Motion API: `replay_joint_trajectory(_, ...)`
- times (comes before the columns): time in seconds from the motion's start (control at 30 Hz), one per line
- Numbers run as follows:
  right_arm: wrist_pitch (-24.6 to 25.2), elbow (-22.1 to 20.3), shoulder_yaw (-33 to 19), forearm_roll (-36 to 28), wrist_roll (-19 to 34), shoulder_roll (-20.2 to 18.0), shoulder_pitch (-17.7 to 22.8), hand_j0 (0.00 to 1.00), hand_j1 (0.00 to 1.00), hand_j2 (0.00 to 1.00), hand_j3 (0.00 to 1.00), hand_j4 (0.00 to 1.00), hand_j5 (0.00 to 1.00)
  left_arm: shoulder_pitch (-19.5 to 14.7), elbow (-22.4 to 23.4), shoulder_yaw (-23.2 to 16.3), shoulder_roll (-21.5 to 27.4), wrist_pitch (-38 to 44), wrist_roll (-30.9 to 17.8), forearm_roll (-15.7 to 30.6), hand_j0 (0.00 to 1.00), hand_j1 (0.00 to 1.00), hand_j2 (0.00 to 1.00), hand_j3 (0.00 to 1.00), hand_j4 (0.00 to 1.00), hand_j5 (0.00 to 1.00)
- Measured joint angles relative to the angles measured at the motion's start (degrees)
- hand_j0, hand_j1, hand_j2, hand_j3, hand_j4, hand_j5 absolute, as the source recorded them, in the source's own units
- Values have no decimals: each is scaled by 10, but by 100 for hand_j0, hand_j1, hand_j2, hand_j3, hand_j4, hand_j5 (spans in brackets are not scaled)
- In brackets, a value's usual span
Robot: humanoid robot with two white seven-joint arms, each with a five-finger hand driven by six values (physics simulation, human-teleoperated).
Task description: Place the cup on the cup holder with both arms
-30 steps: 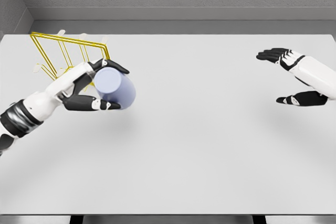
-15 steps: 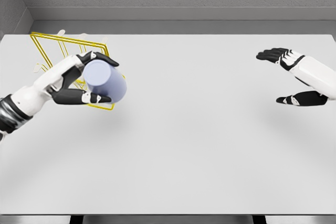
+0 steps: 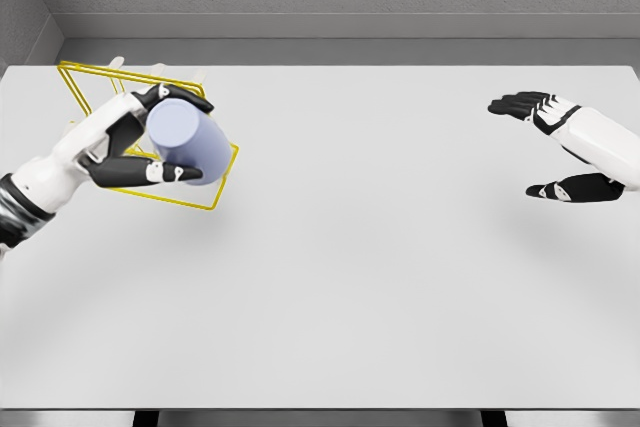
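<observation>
Two hands are in view, but only one is engaged: the left hand (image 3: 125, 147) is closed around the pale lavender cup (image 3: 187, 142), which is held tilted, its long axis slanting from upper left to lower right, directly over the yellow wire cup holder (image 3: 215, 199) at the far left of the desk (image 3: 380, 277). The holder's base frame shows just beneath and beside the cup, so a short lowering is judged to be what remains. The right hand (image 3: 560, 147) is held with spread fingers, empty, well apart at the desk's right edge.
</observation>
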Motion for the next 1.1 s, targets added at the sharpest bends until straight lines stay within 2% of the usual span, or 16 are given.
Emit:
replay_joint_trajectory(0.5, 0, 0, 0, 0, 0, 0, 0, 100, 100, 100, 100, 100, 100, -1, 27, 1, -7, -1, 1, 11, 60, 60, 60, 60, 60, 60)
replay_joint_trajectory(1.1, 0, 5, 0, 1, 0, 0, 0, 100, 100, 100, 100, 100, 100, 0, 11, 0, -5, -1, 2, 8, 60, 60, 60, 60, 60, 60)
